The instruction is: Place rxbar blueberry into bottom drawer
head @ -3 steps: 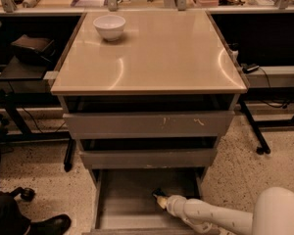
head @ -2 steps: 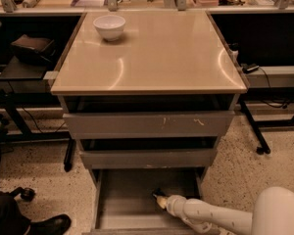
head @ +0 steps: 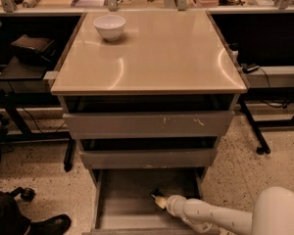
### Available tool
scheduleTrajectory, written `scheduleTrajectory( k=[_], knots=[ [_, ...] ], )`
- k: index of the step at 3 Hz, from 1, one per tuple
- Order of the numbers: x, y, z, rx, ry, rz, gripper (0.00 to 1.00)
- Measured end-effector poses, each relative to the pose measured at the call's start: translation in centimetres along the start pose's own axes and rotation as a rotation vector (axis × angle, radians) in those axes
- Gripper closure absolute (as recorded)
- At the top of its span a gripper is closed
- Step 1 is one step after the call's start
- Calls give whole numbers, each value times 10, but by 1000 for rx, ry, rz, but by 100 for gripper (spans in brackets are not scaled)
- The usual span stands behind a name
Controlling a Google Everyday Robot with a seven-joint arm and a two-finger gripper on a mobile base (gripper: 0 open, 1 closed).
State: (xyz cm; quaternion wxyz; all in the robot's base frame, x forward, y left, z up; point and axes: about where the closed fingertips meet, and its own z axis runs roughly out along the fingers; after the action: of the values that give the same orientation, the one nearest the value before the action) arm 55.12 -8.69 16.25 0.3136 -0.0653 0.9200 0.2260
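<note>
The bottom drawer of the tan-topped cabinet is pulled open and shows its plain grey floor. My gripper reaches in from the lower right and sits low inside the drawer, right of its middle, close to the floor. A small dark shape sits at the gripper's tip. It fits the rxbar blueberry, but I cannot tell for sure. No bar lies on the cabinet top or elsewhere on the drawer floor.
A white bowl stands at the back left of the cabinet top. The two shallower grey drawers above are slightly open. A person's dark shoe is on the floor at lower left. Desks with cables flank the cabinet.
</note>
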Motion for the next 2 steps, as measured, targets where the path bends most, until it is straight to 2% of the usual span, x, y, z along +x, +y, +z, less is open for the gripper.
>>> scheduleTrajectory(
  k=[1, 2],
  knots=[
    [0, 0, 0, 0, 0, 0, 11],
    [0, 0, 0, 0, 0, 0, 0]
  ],
)
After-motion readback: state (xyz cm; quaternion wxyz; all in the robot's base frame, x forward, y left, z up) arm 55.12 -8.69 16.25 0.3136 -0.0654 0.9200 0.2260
